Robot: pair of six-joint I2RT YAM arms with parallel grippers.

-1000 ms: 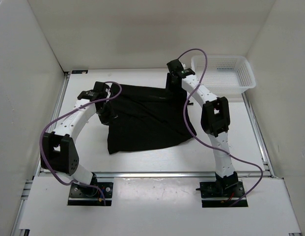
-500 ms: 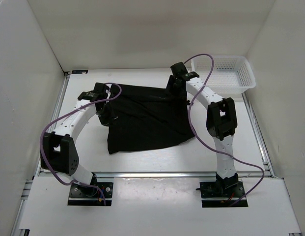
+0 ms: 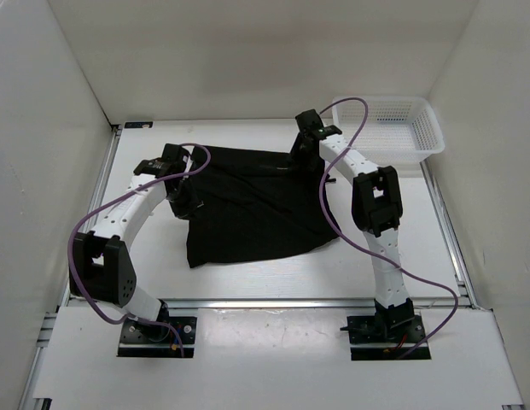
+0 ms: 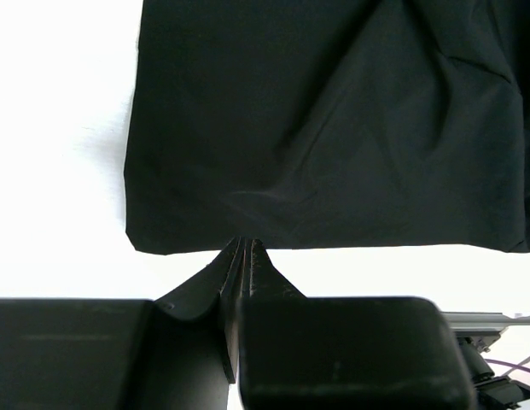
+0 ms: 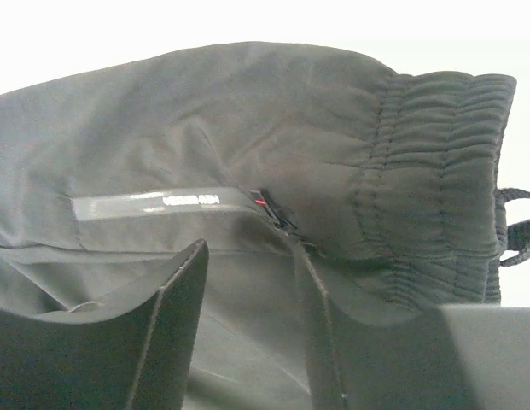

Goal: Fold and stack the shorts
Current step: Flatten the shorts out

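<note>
The black shorts (image 3: 256,205) lie spread on the table, with the waistband toward the back right. My left gripper (image 3: 186,201) is shut and empty above the left edge of the shorts; in the left wrist view the cloth (image 4: 333,128) lies flat beyond the fingertips (image 4: 243,248). My right gripper (image 3: 297,158) is down on the shorts at the back. In the right wrist view it (image 5: 252,256) stands open with cloth lying between the fingers, beside the elastic waistband (image 5: 435,171), a grey label (image 5: 154,203) and the drawstring (image 5: 516,231).
A white mesh basket (image 3: 388,124) stands at the back right corner, just right of my right arm. White walls enclose the table (image 3: 247,273) on three sides. A metal rail (image 3: 265,301) runs along the near edge.
My right arm has shifted slightly at the back edge of the shorts. The left arm and the shorts have not moved.
</note>
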